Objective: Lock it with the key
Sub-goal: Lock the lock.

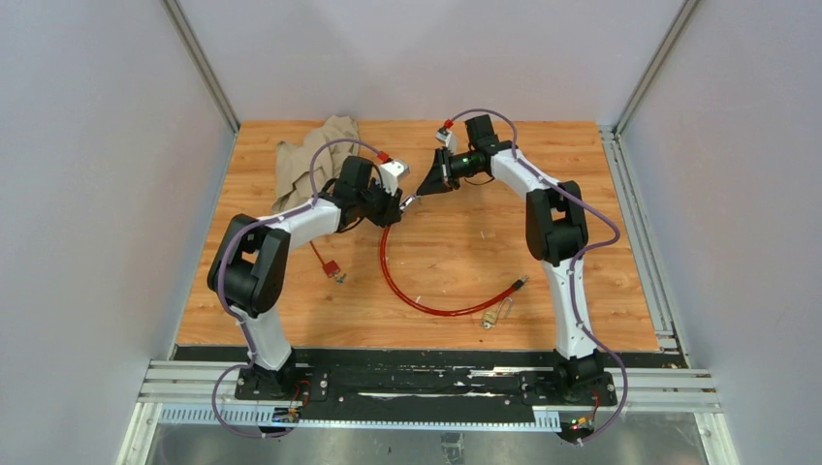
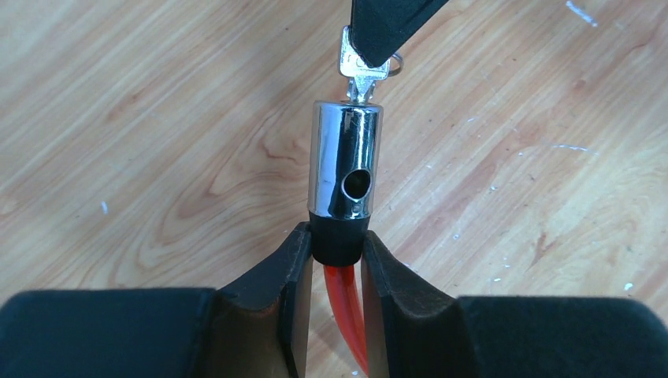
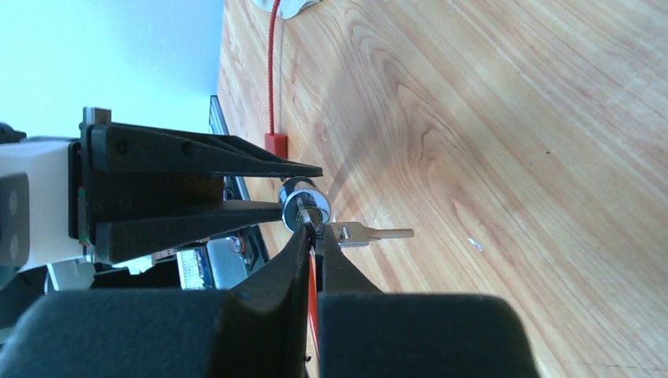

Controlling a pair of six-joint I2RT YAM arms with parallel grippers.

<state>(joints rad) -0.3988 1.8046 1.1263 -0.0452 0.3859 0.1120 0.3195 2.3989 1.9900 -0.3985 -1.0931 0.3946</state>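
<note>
Legible text: a mark on the key (image 2: 358, 72) head is too blurred to be read. The red tag (image 1: 332, 269) of the short thin loop on the bench (image 1: 465, 232) is too small to be read.

Left arm: elbow is folded back near its base and the forearm is reached up and right toward the middle rear of the bench. The left end effector (image 2: 336, 236) is closed narrow on the black collar of the chrome lock cylinder (image 2: 345, 161), and the cylinder is held pointing away from the wrist. The red cable (image 2: 346, 315) is run out of the collar, back between the fingers, and down to a big loop on the bench.

Right arm: it is raised from its base, bent at the elbow and turned left, so the two end effectors are met nose to nose. The right end effector (image 3: 317, 236) is pinched fully shut on the key head.

Key: the blade is seated in the end face of the cylinder, with the small ring seen just beside the right fingertip. In the right wrist view a silver key blade is seen sticking out sideways past the fingertips; it cannot be told whether it is a second key.

Also on the bench: a brass padlock (image 1: 492, 315) near the cable's free end and a beige cloth (image 1: 310, 160) at the rear left.
</note>
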